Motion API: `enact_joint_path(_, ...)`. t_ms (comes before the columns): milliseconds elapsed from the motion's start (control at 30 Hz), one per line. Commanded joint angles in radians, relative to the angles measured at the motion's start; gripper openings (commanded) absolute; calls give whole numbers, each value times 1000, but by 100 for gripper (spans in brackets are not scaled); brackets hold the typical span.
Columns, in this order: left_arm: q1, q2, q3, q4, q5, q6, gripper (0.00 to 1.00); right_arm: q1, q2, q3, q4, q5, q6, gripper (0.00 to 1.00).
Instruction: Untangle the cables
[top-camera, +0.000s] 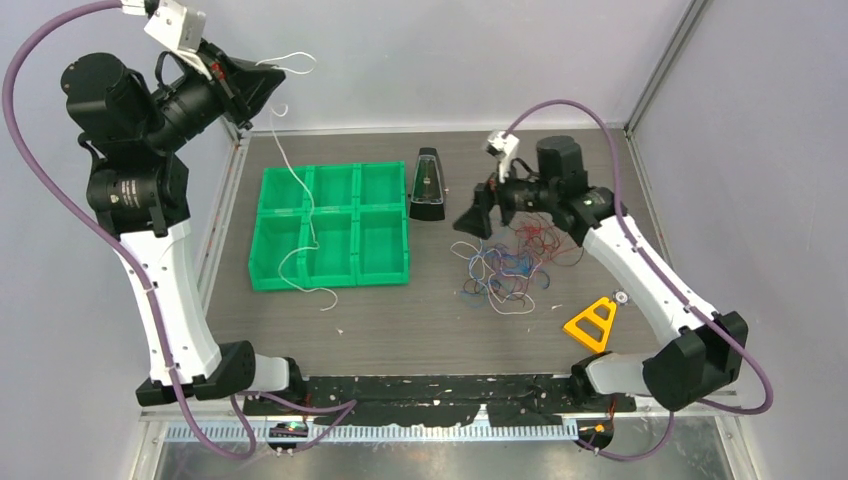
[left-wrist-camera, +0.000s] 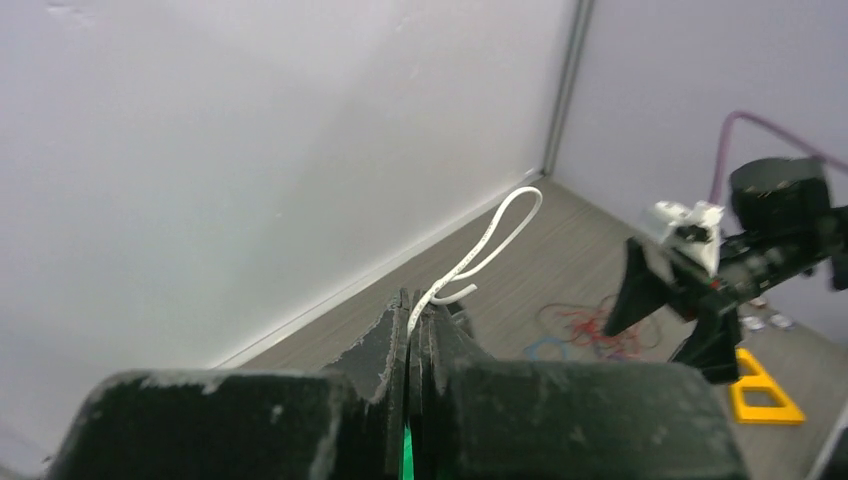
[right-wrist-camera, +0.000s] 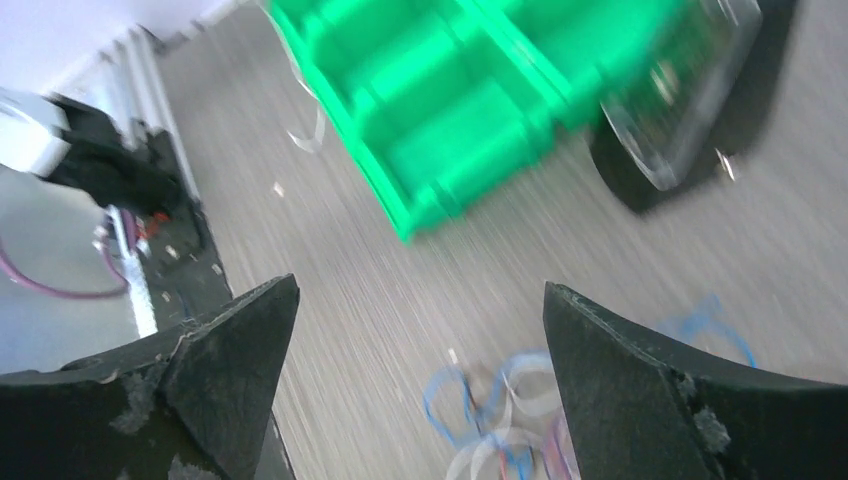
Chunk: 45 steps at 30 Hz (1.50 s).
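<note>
The left gripper (top-camera: 268, 85) is closed on a white cable (top-camera: 310, 215), which is held high near the back wall and hangs down across the green tray (top-camera: 380, 277) to the table in front. The right gripper (top-camera: 470, 222) is held wide open just beside the tangle of red and blue cables (top-camera: 505, 268), right of the tray. The strands are judged light, limp and easily snagged; an outer loop or free end is best pinched. Only the draped white cable is seen over the tray's six compartments.
</note>
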Motion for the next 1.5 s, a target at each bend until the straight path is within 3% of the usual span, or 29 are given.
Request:
enact_joint_path(0,-26,-16,0,190,92,-223,0,196,27,59,479,38,261,100)
enact_joint_path(133,-35,-11,4,260,111,-323,0,363,174,149,697,57,328,96)
enact_joint_path(300,-37,-4,11,310,116,-383,0,511,330,195,918,61,290,95)
enact_joint_path(533,-36,-13,19,332,94,-392,0,542,475,181,1013,118,191,100)
enact_joint_path(600,-34,-12,28,334,86,-391,0,541,505,166,1027,122,165,82)
enact_joint_path(667,-23,-12,33,334,65,-391,0,542,533,158,1035,118,166,48)
enact_joint_path(700,-10,-11,34,336,53,-395,0,543,540,154,1035,117,171,42)
enact_joint_path(800,36,1,46,280,-13,-369,0,542,540,137,1020,109,197,10)
enact_joint_path(833,46,11,54,232,-27,-330,0,541,518,138,1005,107,206,8)
enact_joint_path(900,51,6,10,114,-9,-176,0,531,465,145,996,91,246,6)
enact_joint_path(1100,28,-191,-503,-142,147,349,0,458,328,213,976,75,454,5)
enact_joint_path(1200,-67,-297,-697,-74,169,344,0,441,307,235,967,62,537,5)
enact_joint_path(1333,-280,-341,-819,15,83,311,0,445,315,269,1001,38,646,6)
enact_joint_path(1467,-304,-331,-867,140,111,155,4,447,307,275,1004,40,663,5)
